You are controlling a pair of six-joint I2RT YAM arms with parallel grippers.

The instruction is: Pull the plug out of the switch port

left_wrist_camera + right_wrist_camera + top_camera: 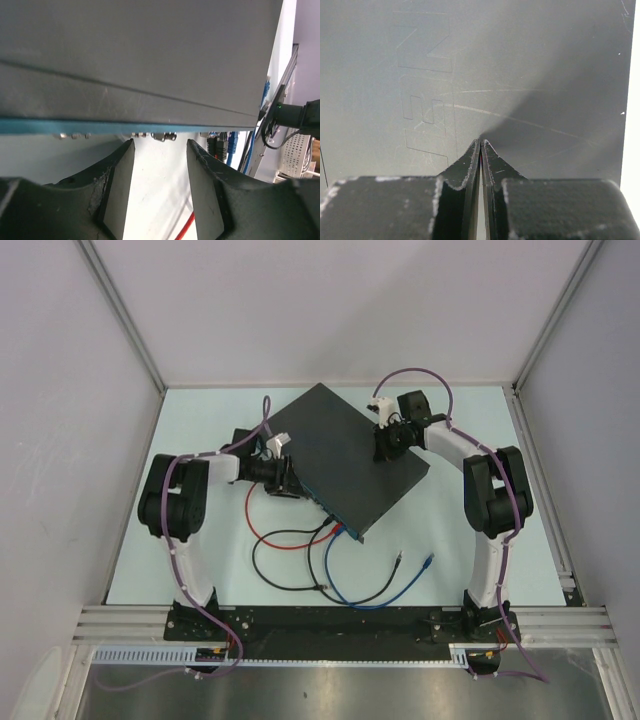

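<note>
The switch [345, 455] lies flat mid-table [200, 420]. It is turned askew, so one corner points at the table's far edge and stops just short of it. Its teal port edge [312, 488] faces near-left.

The left claw [160, 150] sits at that port edge, released, with nothing between its jaws. The gap faces a stretch of small sockets [162, 136]. Its tips are just beside the edge; I cannot tell whether they touch it. Further along the edge, toward the switch's near corner, three plugs sit side by side, one black plug [219, 146], one red plug and one blue plug [231, 142]. All are outside the jaws.

The right claw [481, 142] is clenched on nothing, its tips down at the switch's top panel near its right-hand edge.

Cables in three colours leave the switch by its near corner: a red cable [268, 536], a black cable [262, 570] and a blue cable [345, 592]. They loop over the table between the switch and the table's near edge. One black end and one blue end lie loose, near and to the right of the switch's near corner. I cannot tell whether the black is one cord or two.

Bare table runs wide on the switch's left. The strip on its right is narrower.
</note>
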